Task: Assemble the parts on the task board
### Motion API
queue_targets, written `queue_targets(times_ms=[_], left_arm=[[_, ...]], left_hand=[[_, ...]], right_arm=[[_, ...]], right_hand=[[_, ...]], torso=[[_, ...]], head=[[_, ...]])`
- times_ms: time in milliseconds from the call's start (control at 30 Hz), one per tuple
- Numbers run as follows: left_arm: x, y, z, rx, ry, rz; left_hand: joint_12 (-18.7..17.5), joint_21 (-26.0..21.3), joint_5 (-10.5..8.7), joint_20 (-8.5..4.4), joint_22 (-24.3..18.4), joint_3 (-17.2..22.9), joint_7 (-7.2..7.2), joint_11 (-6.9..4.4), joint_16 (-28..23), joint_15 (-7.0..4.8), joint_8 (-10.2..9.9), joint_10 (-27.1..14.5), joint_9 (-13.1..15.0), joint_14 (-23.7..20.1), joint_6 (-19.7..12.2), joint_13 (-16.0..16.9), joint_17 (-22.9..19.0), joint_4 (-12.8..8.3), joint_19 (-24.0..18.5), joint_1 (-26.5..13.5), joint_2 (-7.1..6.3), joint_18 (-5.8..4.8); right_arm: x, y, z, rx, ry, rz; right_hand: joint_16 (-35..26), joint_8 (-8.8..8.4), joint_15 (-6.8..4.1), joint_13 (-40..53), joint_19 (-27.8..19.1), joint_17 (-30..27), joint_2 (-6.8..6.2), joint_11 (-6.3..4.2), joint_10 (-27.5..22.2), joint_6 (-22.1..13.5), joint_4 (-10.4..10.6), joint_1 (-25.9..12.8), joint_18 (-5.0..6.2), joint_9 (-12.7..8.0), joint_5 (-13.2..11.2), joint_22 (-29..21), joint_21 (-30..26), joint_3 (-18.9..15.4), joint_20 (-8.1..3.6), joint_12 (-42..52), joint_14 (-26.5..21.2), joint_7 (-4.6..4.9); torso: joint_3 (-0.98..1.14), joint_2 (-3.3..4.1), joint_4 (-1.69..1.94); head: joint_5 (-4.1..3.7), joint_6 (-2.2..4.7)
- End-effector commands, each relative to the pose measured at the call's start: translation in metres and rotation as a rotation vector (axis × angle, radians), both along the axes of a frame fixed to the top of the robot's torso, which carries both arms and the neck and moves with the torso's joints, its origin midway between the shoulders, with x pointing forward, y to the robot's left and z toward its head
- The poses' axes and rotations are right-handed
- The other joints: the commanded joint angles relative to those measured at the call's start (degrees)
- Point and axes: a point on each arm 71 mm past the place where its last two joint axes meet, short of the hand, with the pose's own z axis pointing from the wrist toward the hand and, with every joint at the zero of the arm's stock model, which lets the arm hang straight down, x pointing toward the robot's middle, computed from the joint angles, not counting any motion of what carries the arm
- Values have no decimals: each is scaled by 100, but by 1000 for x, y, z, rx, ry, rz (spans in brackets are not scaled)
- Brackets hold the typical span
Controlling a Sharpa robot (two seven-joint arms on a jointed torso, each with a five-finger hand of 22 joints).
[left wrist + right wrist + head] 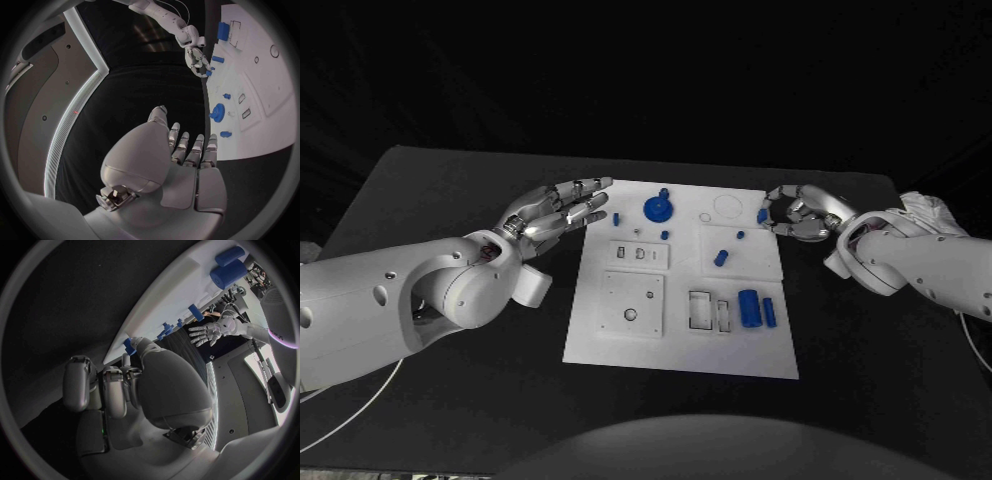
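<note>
Left hand point(557, 215): fingers spread, empty, at left edge of task board point(625, 340) on black counter point(444, 200). Right hand point(793, 214): fingers curled at right edge, apparently pinching small blue part point(763, 215). Blue gear point(658, 208) at far side, nearer left hand.

A black surface point(444, 330) spreads across the head view, its far edge running from 9 to 3 o'clock near the top. Beyond it, toward 12 o'clock, hangs a dark backdrop point(646, 70) in deep shadow, faintly creased like cloth.
</note>
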Motion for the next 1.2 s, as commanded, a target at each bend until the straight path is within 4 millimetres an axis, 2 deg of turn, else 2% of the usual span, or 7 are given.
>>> queue_targets(times_ms=[33,267,900,1067,1200], left_arm=[[-1,-2,1,-9,-6,-22],[-1,-2,1,-8,-6,-22],[-1,-1,1,-5,-3,-21],[-1,-1,1,-5,-3,-22],[-1,-2,1,-5,-2,-22]], left_hand=[[21,21,17,4,9,21,44,38,31,38,26,-16,8,-17,-11,6,9,-3,51,45,21,-88],[24,26,16,3,11,26,51,45,39,45,26,-12,8,-15,-13,6,10,-1,58,46,20,-98],[24,26,16,3,11,26,51,45,39,45,26,-12,8,-15,-13,6,10,-1,58,46,20,-98],[24,26,16,3,11,26,51,45,39,45,26,-12,8,-15,-13,6,10,-1,58,46,20,-98],[24,26,16,3,11,26,51,45,39,45,26,-12,8,-15,-13,6,10,-1,58,46,20,-98]], right_arm=[[0,1,-2,-6,20,10],[0,2,-2,-5,17,11],[1,3,-2,-6,14,7],[1,3,-2,-6,16,4],[1,3,-2,-6,15,5]], right_hand=[[20,36,42,1508,-26,1510,-8,18,605,92,13,-45,-18,-30,39,1067,-16,44,11,22,608,-2],[20,38,35,1508,-19,1510,-10,8,605,282,32,-63,-19,-147,62,1070,-7,117,6,22,608,-16],[20,28,32,1508,-29,1510,-12,7,605,376,51,-90,-16,-217,41,1066,-19,147,3,22,608,-16],[20,-1,30,1508,-37,1510,-2,2,605,406,49,-87,-14,-280,127,1062,-29,194,1,22,608,-19],[20,-29,27,1508,-42,1510,-5,0,605,445,42,-93,-12,-360,333,1060,-35,263,-4,22,608,-21]], torso=[[0,2,-2],[0,1,0],[-1,-1,0],[0,2,-1],[0,0,-1]], head=[[0,-11],[0,-29],[13,-49],[11,-49],[10,-49]])
